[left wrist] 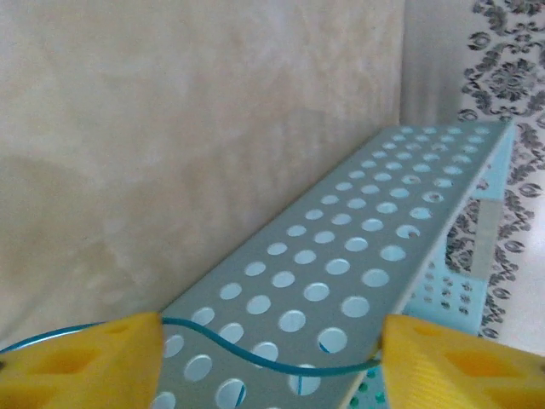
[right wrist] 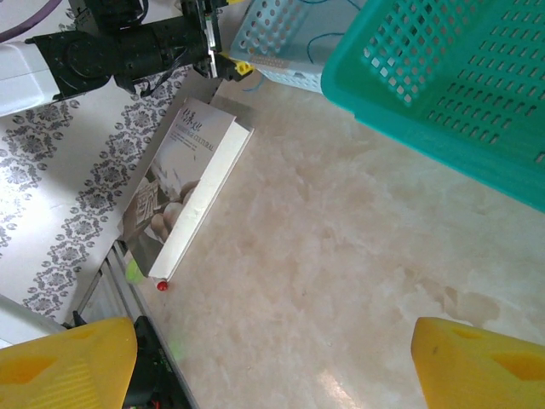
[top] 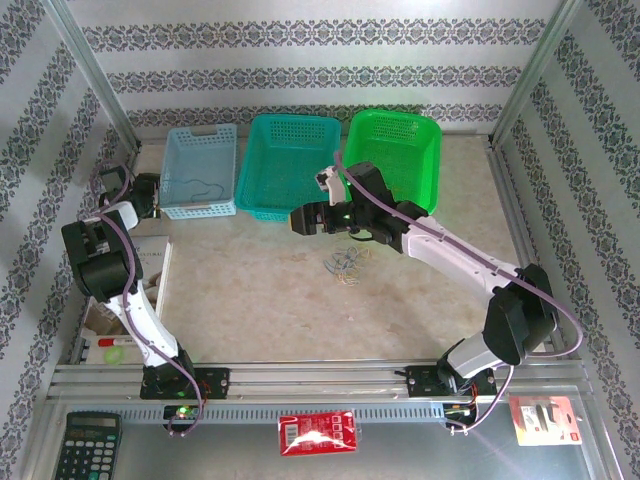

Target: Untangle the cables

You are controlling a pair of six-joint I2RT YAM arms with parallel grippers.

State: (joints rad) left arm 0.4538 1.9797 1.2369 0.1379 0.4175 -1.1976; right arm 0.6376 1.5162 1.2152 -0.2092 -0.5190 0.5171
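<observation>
the left gripper [left wrist: 271, 365] is standing with its yellow fingers [left wrist: 85, 366] spread apart, and a thin blue cable [left wrist: 264, 356] is running across the gap from one finger to the other, reaching both and trailing on past the left finger. whether it is merely draping against the fingers or catching on them is hard to tell from the wrist view. just behind it, the perforated wall of the light blue basket [left wrist: 358, 264] is rising. from above, this left gripper [top: 152, 195] is sitting at the left side of that basket [top: 178, 150], and a blue squiggle is lying inside the basket, possibly part of the same cable. the rest of the cables [top: 347, 265] are lying in a small tangle on the bare table [top: 300, 320], in front of the teal basket [top: 290, 165] and the green basket [top: 395, 150]. the right gripper [top: 298, 218] is hovering near that tangle, a little to its left and farther from the arm bases, not touching it. its jaws [right wrist: 272, 366] are gaping wide with nothing between them, and a book [right wrist: 192, 187] is lying beyond.
</observation>
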